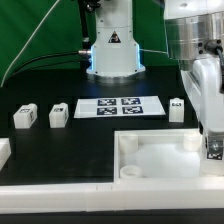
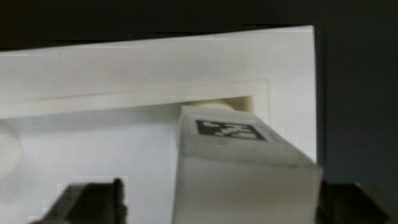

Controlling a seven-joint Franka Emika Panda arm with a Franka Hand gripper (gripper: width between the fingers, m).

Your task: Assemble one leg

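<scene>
Nearest in the exterior view lies the tray (image 1: 150,155), a large white square panel with a raised rim. The gripper (image 1: 213,150) hangs over its corner on the exterior view's right, open around a leg (image 1: 214,149), a small white block whose black-and-white tag faces the camera. Whether the leg touches the tray floor cannot be told from this view.

The wrist view shows what the exterior view hides: the leg (image 2: 240,160) stands tall between the two dark fingers (image 2: 98,203), with its tag on the upper face. Past it are the tray's inner corner (image 2: 267,95) and a round post partly hidden behind the leg's top. The tray's rim (image 2: 160,70) runs across pale against the black table (image 2: 356,110).

Farther back in the exterior view, the marker board (image 1: 120,107) lies flat with four printed tags. Two more legs (image 1: 25,117) (image 1: 58,116) stand on the exterior view's left of it, and another (image 1: 177,109) just beside it on the right. Behind stands the arm's base (image 1: 113,55), bearing a triangular warning label. The tags are patterns only; no writing can be read.
</scene>
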